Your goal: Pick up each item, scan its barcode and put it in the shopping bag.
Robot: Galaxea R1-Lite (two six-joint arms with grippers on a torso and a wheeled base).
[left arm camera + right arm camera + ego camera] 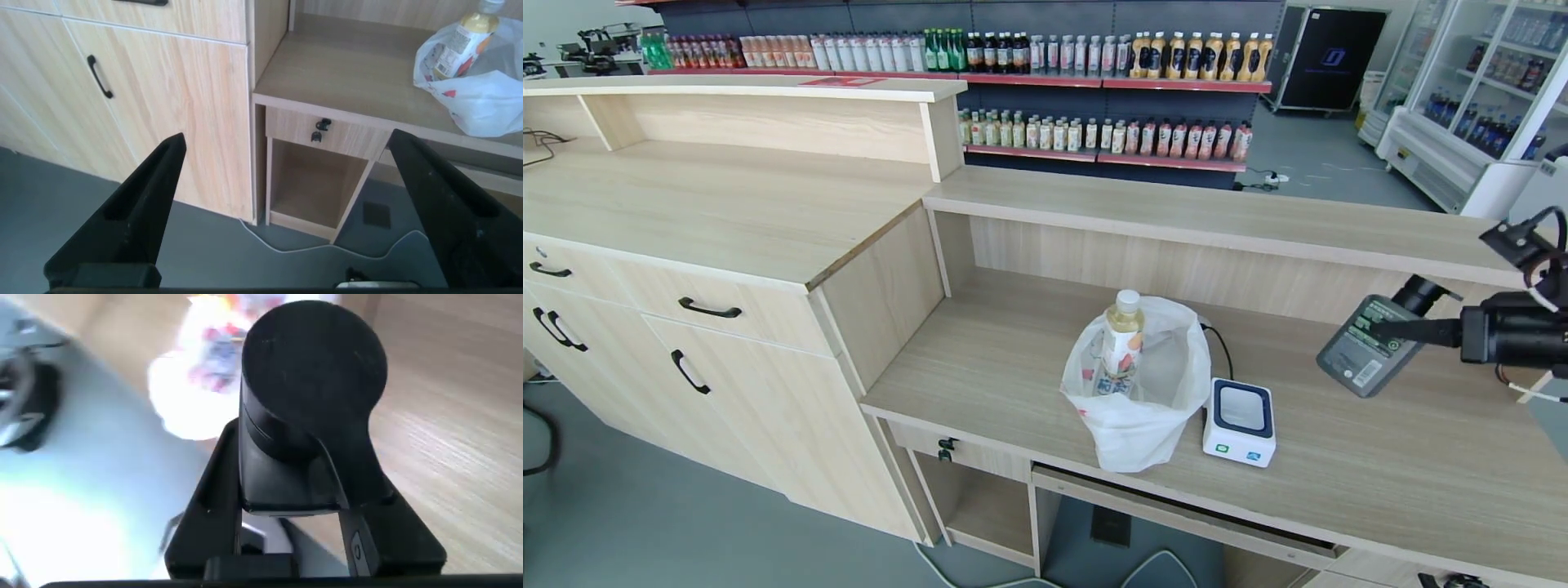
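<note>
**Right gripper holding grey bottle over counter, left gripper open**

- Right gripper (1380, 331) is clamped on the grey bottle (1356, 359), which is tilted with its black cap (315, 359) up and sits in the air, right of the scanner (1240, 420) and clear of it.
- From the right wrist, the cap blocks most of the bottle body. The bag behind is a blur.
- Left gripper (286, 139): fingers (131, 220) spread wide with nothing between them, off the counter's (1339, 474) left end.
- Shopping bag (1143, 408) stands on the counter, just beside the scanner.
- A drink bottle (1123, 339) is upright inside the bag, its lower half only dimly visible through the plastic.
- The scanner cable runs behind the bag.
</note>
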